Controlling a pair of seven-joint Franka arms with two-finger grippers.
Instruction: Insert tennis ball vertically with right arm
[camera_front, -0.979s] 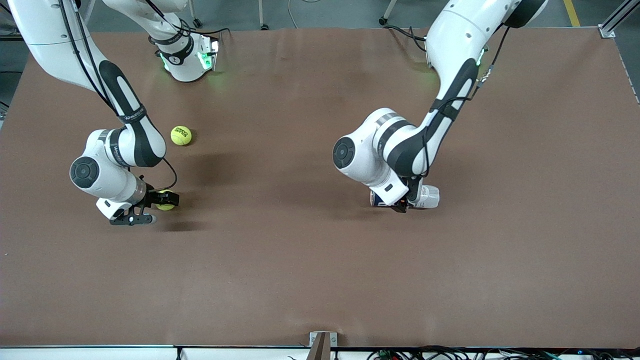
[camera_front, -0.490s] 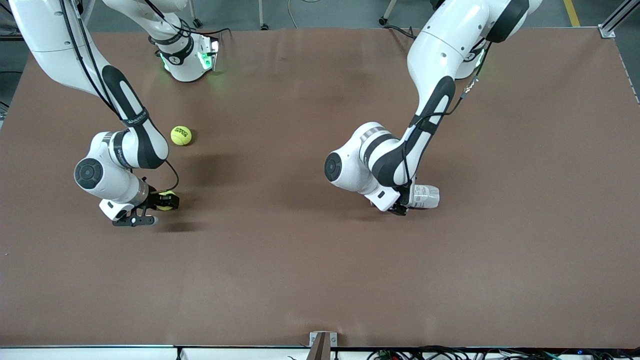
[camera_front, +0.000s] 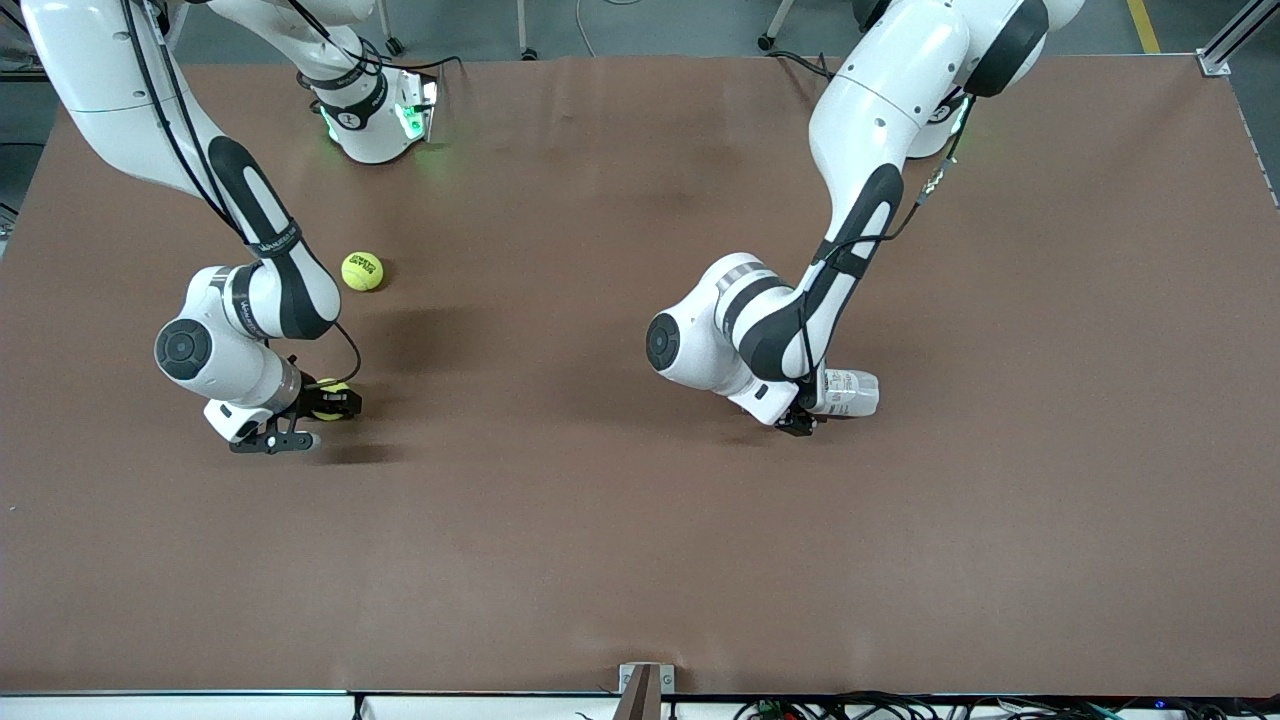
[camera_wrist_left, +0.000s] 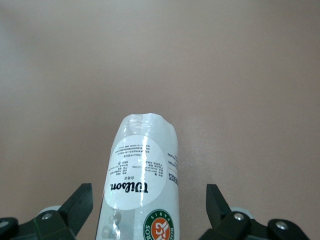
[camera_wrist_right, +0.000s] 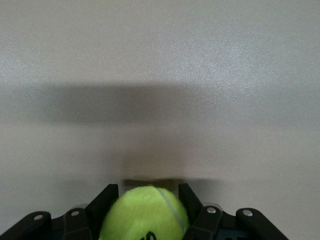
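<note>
The right gripper (camera_front: 318, 410) sits low at the table surface in the lower left part of the front view, its black fingers (camera_wrist_right: 192, 207) closed tightly against the two sides of a tennis ball (camera_wrist_right: 145, 214); in the right wrist view the yellow-green felt fills the gap between the pads at the bottom centre of the frame, with a band of shadow across the brown table (camera_wrist_right: 160, 65) above it. In the front view only a sliver of that held ball (camera_front: 330, 387) shows past the black fingers. A second tennis ball (camera_front: 362, 271) lies free on the table in the upper left quarter of the front view, above the right gripper in the frame and well apart from it, close beside the right arm's dark forearm. The left gripper (camera_front: 805, 420) is right of centre in the front view, a little above the table, with its jaws spread wide on either side of a clear plastic ball tube (camera_wrist_left: 142, 185) that lies on its side; in the left wrist view the two fingers (camera_wrist_left: 80, 205) stand at the lower corners of the frame, apart from the tube's labelled wall, not pressing it. In the front view the tube (camera_front: 850, 392) pokes out from under the left arm's wrist, pointing toward the right edge of the frame.
</note>
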